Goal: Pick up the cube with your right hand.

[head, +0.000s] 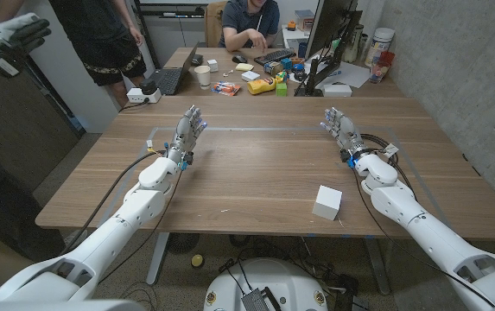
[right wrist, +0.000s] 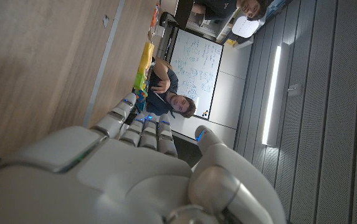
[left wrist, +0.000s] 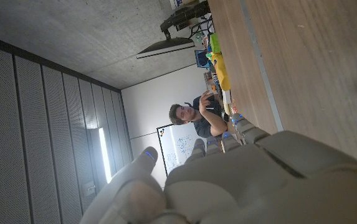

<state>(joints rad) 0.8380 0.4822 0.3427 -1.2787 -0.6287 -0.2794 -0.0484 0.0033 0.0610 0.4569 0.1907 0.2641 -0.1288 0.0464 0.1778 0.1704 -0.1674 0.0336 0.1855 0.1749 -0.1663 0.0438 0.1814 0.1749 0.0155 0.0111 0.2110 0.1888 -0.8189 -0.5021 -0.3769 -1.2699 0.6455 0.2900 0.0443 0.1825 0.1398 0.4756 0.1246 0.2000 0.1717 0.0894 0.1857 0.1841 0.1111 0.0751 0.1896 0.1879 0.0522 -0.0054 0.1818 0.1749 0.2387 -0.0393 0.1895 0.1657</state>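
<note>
A white cube sits on the wooden table near its front edge, right of the middle. My right hand stands farther back and a little to the right of the cube, well apart from it, fingers straight and spread, holding nothing. Its palm shows in the right wrist view. My left hand stands over the table's left half, fingers apart and empty. The left wrist view shows its palm.
A second table behind carries a laptop, a paper cup, a monitor and several small items. One person sits at it and another stands at the back left. A gloved hand shows at the top left corner.
</note>
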